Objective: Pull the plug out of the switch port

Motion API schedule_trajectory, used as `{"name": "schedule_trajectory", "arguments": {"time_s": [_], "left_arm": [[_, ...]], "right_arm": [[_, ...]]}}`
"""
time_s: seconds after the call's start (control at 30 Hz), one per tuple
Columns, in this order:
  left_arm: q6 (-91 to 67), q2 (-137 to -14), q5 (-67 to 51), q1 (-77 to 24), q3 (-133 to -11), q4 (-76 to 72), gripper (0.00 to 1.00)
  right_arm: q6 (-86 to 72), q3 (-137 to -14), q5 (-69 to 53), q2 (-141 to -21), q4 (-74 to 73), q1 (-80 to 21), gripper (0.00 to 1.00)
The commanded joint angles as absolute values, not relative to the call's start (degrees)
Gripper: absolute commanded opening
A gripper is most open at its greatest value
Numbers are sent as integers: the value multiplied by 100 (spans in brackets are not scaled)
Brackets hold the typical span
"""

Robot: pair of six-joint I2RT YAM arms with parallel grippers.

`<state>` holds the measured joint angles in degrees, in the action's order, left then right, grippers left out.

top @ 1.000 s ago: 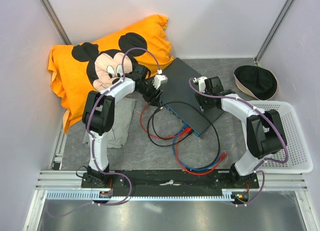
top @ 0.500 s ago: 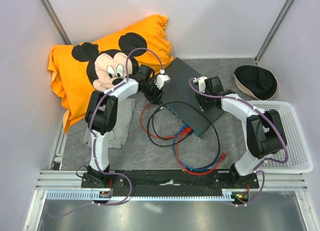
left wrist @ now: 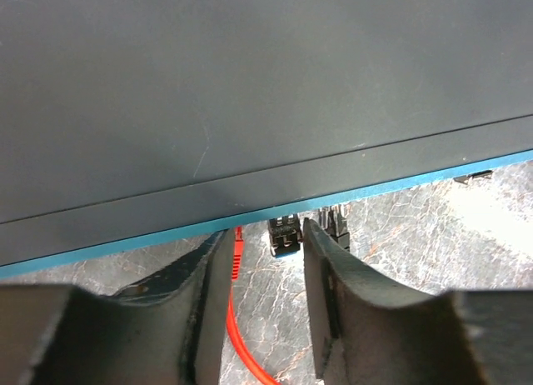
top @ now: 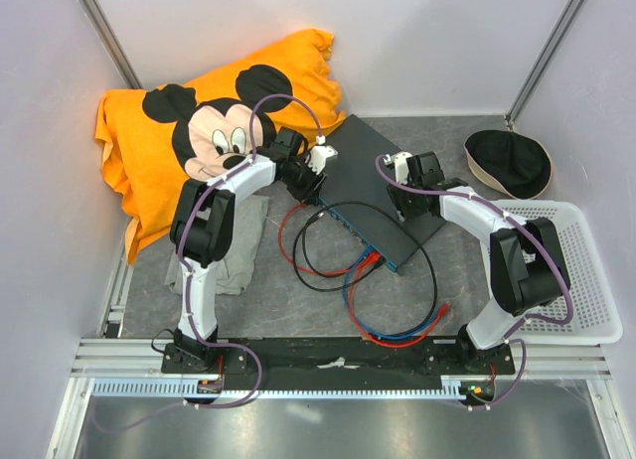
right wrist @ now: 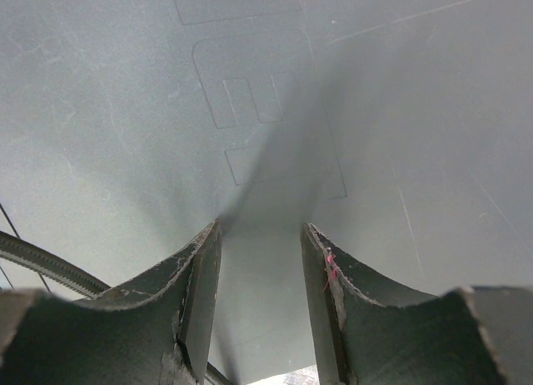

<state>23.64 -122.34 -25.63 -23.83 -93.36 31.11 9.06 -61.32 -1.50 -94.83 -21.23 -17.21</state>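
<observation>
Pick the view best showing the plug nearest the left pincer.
Left wrist: the plug is clear under the switch's teal edge. Top external hides it beneath the left pincer; right wrist shows only the switch's top.

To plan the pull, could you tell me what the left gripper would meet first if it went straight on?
Probably the black plug in the switch's teal edge, lined up between the fingers of the left gripper; depth is unclear.

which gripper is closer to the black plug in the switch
Left. The left gripper straddles the black plug at the switch's teal edge; the right gripper is over the switch's top, away from it.
</observation>
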Motion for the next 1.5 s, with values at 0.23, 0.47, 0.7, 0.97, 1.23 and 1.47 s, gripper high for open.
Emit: {"name": "schedule_trajectory", "arguments": {"time_s": [0.23,0.47,0.7,0.97,1.23,1.47], "left_arm": [[2391,-12112,-2707,-2452,-9237,2514,19],[2882,-11805,-2558,-2487,-8720,2496,2],[3629,-11111,-2180,-2470,-7709,2171,2],[3841,-10521,-2127,-2443,-6900,2197,2],[3797,-9950,-2153,-2347,-6250,2250,2],[3341,-8659,-2338,-2312,-6091,2425,2]], "right_arm": [[958,-5950,-123,-9554,-2417,-1731,52],[976,-5950,-97,-9510,-2408,-1731,52],[1002,-5845,-97,-9431,-2408,-1731,52],[1011,-5845,-97,-9422,-2408,-1731,52],[1020,-5862,-123,-9439,-2408,-1723,52],[1028,-5827,-123,-9422,-2391,-1723,52]]}}
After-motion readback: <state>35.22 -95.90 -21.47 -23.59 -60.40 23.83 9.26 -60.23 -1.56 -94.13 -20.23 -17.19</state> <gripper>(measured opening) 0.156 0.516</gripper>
